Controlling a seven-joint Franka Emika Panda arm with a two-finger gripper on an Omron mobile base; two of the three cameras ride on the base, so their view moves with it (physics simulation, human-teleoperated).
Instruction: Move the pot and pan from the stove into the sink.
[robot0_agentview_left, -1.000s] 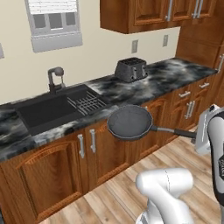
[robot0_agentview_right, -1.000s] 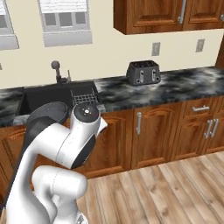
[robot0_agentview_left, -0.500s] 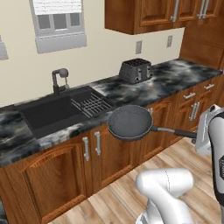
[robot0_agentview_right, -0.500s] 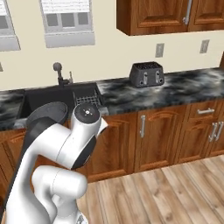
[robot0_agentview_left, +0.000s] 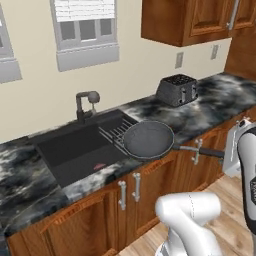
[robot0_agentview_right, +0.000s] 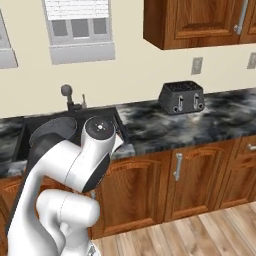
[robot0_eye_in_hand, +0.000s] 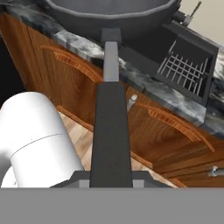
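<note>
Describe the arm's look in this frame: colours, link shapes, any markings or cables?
The arm is glossy white, built of fat rounded cylindrical links with dark grey-black bands at the joints. One joint ends in a round dark cap with a small pale mark at its centre. No cables show. In the hand view the gripper parts are dark grey and blocky.

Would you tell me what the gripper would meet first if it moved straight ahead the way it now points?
The gripper, shut on the pan handle, points toward the sink; probably the marble counter edge, though depth is unclear.
</note>
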